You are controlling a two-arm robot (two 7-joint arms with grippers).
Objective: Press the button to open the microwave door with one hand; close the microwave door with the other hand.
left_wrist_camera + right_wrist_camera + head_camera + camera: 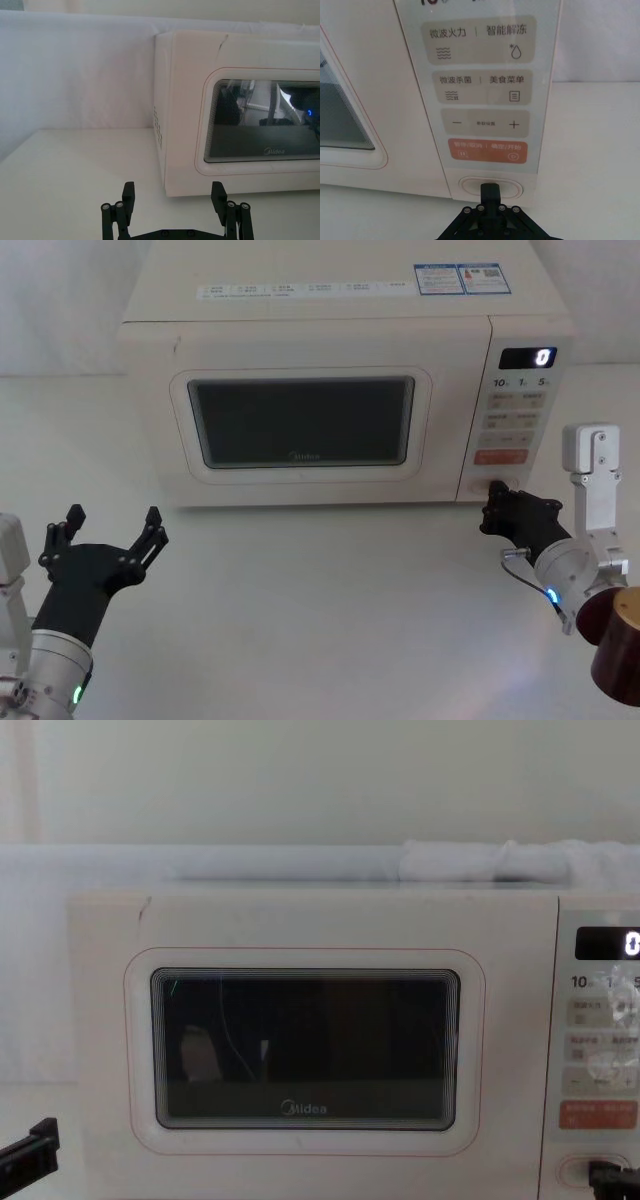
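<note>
The cream microwave stands at the back of the table with its door (300,425) flush and closed; the dark window and Midea logo also face the chest view (305,1050) and the left wrist view (265,120). The wide pill-shaped button (470,186) sits at the bottom of the control panel (478,487) (575,1170). My right gripper (497,502) (490,191) (612,1178) is shut, its tip touching the button's middle. My left gripper (110,532) (173,197) hovers open over the table, in front of the microwave's left corner and apart from it.
An orange-pink key (487,150) and small pale labelled keys sit above the button. The display (541,357) reads 0. A white draped backdrop rises behind the microwave. White tabletop (320,600) spreads between the two arms.
</note>
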